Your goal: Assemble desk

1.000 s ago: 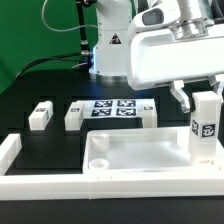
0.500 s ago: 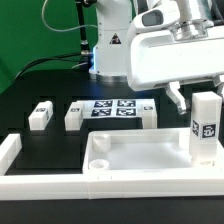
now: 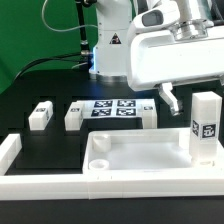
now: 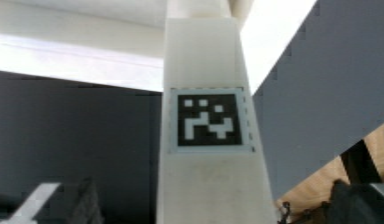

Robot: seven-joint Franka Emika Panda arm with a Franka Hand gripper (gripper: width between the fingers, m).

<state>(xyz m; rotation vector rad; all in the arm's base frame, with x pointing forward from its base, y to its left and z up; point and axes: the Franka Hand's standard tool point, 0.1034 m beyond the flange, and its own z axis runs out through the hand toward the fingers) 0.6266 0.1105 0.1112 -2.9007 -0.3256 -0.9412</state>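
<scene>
Leg (image 3: 206,127): upright at tabletop (image 3: 130,166) corner, exterior view's right. Gripper (image 4: 203,200): jaws apart, either side of leg.

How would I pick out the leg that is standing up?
Start at the white tray-like tabletop in front. At its corner on the exterior view's right stands a white leg. Unlike the three legs lying on the black table, it is upright, showing two tags.
</scene>
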